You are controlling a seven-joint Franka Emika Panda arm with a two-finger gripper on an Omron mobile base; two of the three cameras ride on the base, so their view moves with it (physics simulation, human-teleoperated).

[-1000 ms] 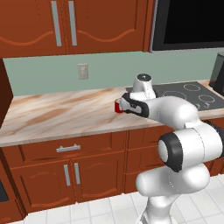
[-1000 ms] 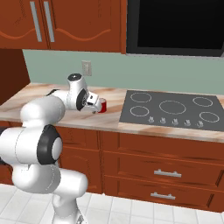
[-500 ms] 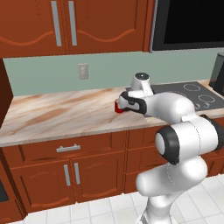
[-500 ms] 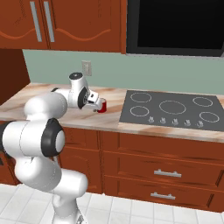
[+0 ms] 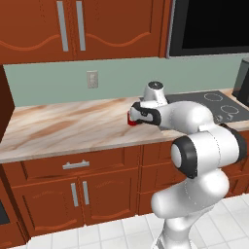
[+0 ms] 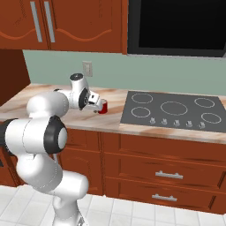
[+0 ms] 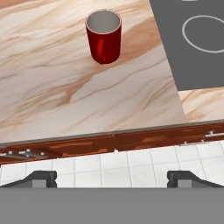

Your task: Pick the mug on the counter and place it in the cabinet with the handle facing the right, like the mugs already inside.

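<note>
Red glazed ceramic, pale inside: the small cylindrical mug (image 7: 103,37) we list first. It stands upright on the long beige-and-brown marbled stone counter (image 7: 52,96), mouth up, a short way in from the front edge and near the left edge of the flat dark grey cooktop with white ring markings (image 7: 192,41). In the hand view we see no handle on the side turned toward us; we cannot tell which way it points. In the right base view the mug (image 6: 103,107) sits just beyond the arm's hand; in the left base view it (image 5: 130,119) shows as a sliver of red at the hand's left side.

Next, the white arm's two-finger pincer (image 7: 112,177): its dark fingertips (image 7: 41,177) stand spread wide apart at the bottom of the hand view, nothing between them, apart from the mug and on the near side of the counter's front edge. We see the pincer (image 6: 99,102) close to the mug in the right base view.

Around these we record: reddish-brown wooden drawers with silver bar handles (image 5: 75,165) beneath the counter, wavy-panelled wooden upper cabinets (image 5: 68,26) above, a pale green back wall with a white outlet plate (image 5: 92,79), a large black panel (image 6: 176,26) over the cooktop, and a white tiled floor (image 7: 113,164).
</note>
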